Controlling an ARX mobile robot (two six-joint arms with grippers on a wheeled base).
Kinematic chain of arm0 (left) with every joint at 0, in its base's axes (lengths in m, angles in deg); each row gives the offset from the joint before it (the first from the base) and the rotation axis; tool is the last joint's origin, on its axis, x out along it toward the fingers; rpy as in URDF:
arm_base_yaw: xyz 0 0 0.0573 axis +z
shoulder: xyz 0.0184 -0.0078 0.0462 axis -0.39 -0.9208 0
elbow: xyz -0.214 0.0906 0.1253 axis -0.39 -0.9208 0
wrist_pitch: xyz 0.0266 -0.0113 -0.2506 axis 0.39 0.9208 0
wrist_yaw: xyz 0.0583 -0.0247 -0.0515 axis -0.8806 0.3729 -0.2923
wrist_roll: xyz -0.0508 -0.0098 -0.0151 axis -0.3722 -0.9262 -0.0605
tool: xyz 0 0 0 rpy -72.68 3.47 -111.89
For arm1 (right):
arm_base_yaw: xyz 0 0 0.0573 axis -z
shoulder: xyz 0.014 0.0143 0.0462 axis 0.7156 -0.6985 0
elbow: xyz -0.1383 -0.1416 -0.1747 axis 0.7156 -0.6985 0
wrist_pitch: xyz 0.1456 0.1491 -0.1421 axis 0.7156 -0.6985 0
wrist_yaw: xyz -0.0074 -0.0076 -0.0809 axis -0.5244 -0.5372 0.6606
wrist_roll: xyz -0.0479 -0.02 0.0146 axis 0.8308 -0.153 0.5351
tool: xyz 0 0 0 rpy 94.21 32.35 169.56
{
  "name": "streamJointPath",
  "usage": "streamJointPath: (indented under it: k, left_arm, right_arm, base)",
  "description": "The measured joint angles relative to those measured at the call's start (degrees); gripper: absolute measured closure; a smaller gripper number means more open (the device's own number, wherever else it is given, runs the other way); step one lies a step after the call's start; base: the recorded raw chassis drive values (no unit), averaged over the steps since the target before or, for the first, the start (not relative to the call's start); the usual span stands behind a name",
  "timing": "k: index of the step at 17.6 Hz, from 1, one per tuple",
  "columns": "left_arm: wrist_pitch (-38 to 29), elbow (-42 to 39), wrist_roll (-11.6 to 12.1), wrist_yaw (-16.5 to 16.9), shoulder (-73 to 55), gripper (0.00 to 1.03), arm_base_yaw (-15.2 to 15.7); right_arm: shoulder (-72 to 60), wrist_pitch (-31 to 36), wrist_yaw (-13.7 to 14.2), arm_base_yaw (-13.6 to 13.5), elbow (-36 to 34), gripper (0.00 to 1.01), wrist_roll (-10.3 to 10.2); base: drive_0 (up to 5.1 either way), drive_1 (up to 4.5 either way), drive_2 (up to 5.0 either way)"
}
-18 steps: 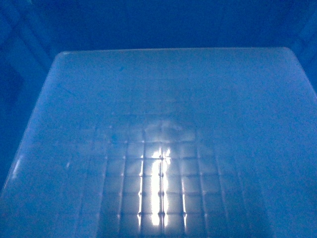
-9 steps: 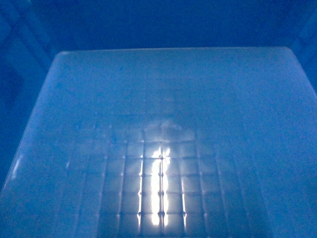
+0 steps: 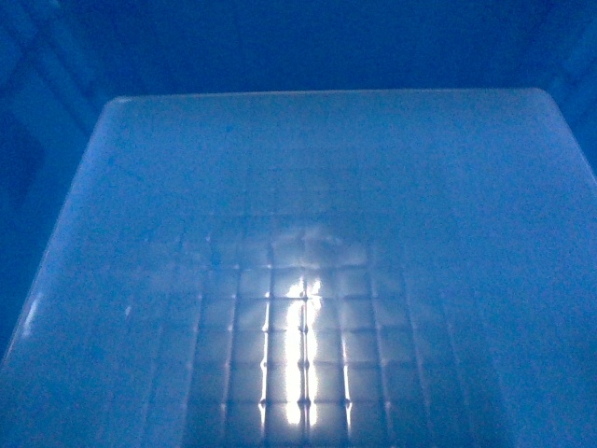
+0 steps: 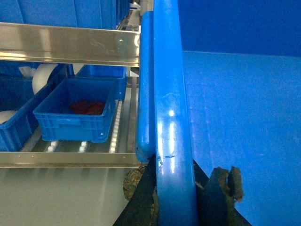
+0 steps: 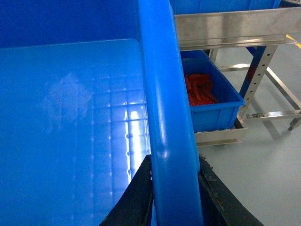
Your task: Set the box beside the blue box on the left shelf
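Observation:
The box (image 3: 308, 280) fills the head view, which shows only its bright-blue grid-embossed floor and dark inner walls. My left gripper (image 4: 178, 197) is shut on the box's left rim (image 4: 168, 94), one dark finger (image 4: 141, 205) outside the wall and the other inside. My right gripper (image 5: 175, 200) is shut on the box's right rim (image 5: 162, 84) in the same way. Beyond the left rim, a smaller blue box (image 4: 77, 113) holding red parts sits on a roller shelf (image 4: 66, 157). I cannot tell whether this is the left shelf.
A steel shelf rail (image 4: 70, 44) crosses above that smaller box, with more blue bins (image 4: 14, 122) to its left. On the right, another blue bin of red parts (image 5: 211, 101) sits on a steel rack (image 5: 256, 75) over grey floor (image 5: 263, 179).

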Motion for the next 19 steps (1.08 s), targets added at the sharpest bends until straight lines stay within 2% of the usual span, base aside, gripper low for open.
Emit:
streamJointPath:
  k: [19]
  left_arm:
    - [-0.04, 0.0, 0.0, 0.09, 0.0, 0.94, 0.0]
  right_arm:
    - [0.0, 0.0, 0.07, 0.0, 0.0, 0.83, 0.02]
  base:
    - [0.0, 0.0, 0.0]
